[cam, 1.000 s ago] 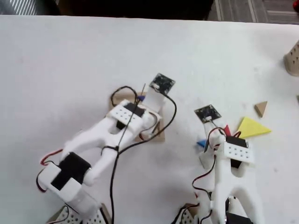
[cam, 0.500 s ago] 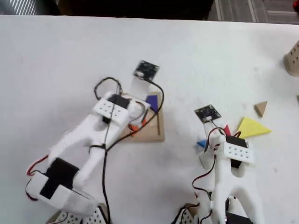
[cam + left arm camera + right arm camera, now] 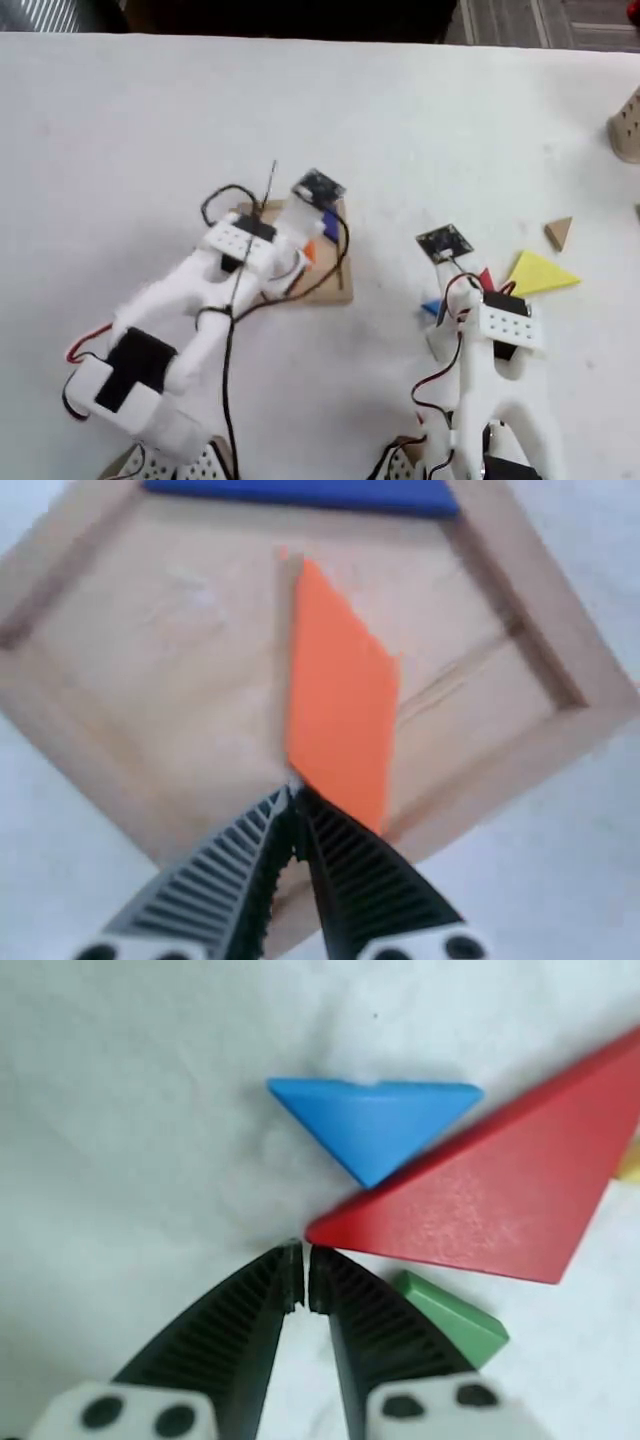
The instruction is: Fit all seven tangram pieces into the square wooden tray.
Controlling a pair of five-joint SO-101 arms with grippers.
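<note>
Jaws together, the left gripper (image 3: 293, 798) touches a corner of the orange parallelogram (image 3: 340, 690) inside the wooden tray (image 3: 575, 650). The right gripper (image 3: 305, 1272), jaws likewise closed, sits just beside the red triangle (image 3: 490, 1205).

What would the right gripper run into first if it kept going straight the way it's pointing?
Most likely the near corner of the red triangle, just ahead of the right gripper; the blue triangle lies beyond it. The gripper's height above the table is unclear.

Bright, even light, prob. overhead; faint soft shadows on white table (image 3: 120, 120).
</note>
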